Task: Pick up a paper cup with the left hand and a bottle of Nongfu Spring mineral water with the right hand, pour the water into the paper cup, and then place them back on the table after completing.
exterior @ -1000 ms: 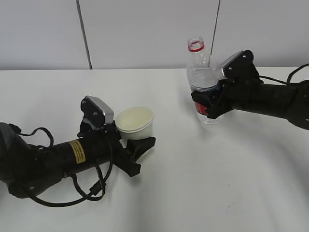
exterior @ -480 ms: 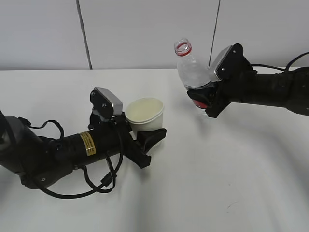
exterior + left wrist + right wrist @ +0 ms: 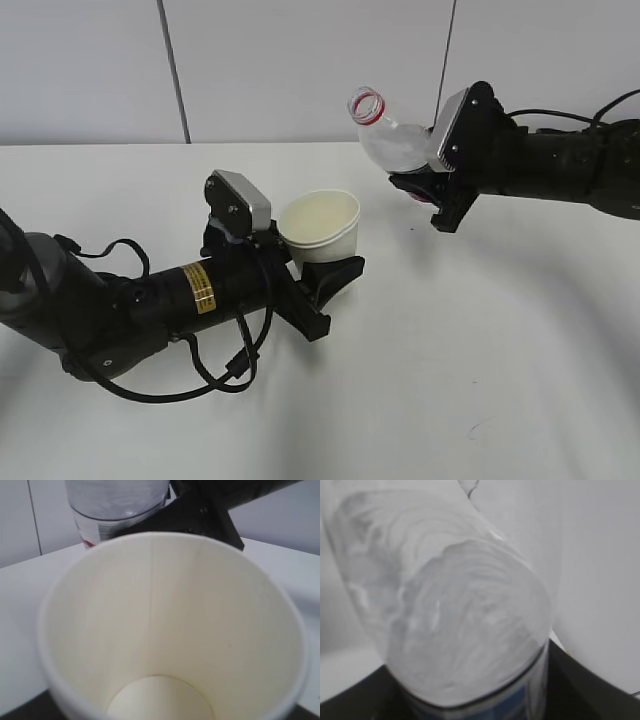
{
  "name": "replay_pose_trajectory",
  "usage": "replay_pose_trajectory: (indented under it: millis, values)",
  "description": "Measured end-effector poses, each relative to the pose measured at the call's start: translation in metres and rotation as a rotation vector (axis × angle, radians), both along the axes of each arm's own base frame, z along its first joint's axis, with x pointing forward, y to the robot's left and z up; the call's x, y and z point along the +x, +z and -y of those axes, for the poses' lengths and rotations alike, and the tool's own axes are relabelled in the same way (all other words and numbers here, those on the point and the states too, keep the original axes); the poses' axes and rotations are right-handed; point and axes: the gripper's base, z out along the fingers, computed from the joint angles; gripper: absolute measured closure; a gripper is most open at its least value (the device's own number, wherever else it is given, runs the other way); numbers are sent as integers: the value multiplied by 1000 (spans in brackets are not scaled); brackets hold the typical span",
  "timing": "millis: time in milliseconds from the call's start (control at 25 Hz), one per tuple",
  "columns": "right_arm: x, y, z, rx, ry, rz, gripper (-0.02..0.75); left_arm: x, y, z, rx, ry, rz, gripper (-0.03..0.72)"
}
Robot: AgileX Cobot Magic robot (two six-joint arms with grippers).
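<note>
- Exterior view: I see a large plain white tabletop (image 3: 480, 360) under a pale panelled wall (image 3: 300, 70). My left hand (image 3: 318, 280), the black arm with the yellow sticker and a silver-grey block, is closed around the lower part of a cream-white paper cup (image 3: 322, 228) and holds it upright, clear of the table. My right hand (image 3: 432, 195), the black arm without a sticker, is clamped on the lower body of a clear plastic water bottle with a red neck ring and no cap (image 3: 390, 140). The bottle is tilted, mouth toward the cup but up and to the right of it, not yet over the rim.
- Left wrist view: the cup (image 3: 170, 625) fills the frame, and its inside looks dry and empty. The bottle's body (image 3: 117, 502) and the right hand's black frame (image 3: 205, 510) hang just beyond the far rim. I can see only the dark edges of my own fingers here, in the bottom corners.
- Right wrist view: the bottle's ribbed clear wall (image 3: 445, 605) fills the frame, blurred, with clear colourless water (image 3: 460, 645) inside and a blue label band at the bottom. The jaws' black edges sit against its base.
- Handling, as I judge it: the cup is light and crushes easily, so a gentle grip low on the wall suits it. The thin bottle flexes and is slippery, and squeezing could spurt water.
</note>
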Motion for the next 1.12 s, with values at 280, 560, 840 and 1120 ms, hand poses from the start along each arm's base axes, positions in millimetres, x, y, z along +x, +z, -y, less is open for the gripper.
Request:
replay_pose_trajectory:
  millis: [280, 560, 840, 1120]
  values:
    - [0, 0, 0, -96, 46, 74, 315, 0, -1, 0, 7, 1, -4, 295]
    - [0, 0, 0, -153, 74, 118, 316, 0, -1, 0, 13, 5, -8, 295]
    - [0, 0, 0, -207, 101, 159, 316, 0, -2, 0, 15, 6, -10, 295]
    - [0, 0, 0, -246, 120, 191, 316, 0, -2, -1, 16, 7, -10, 295]
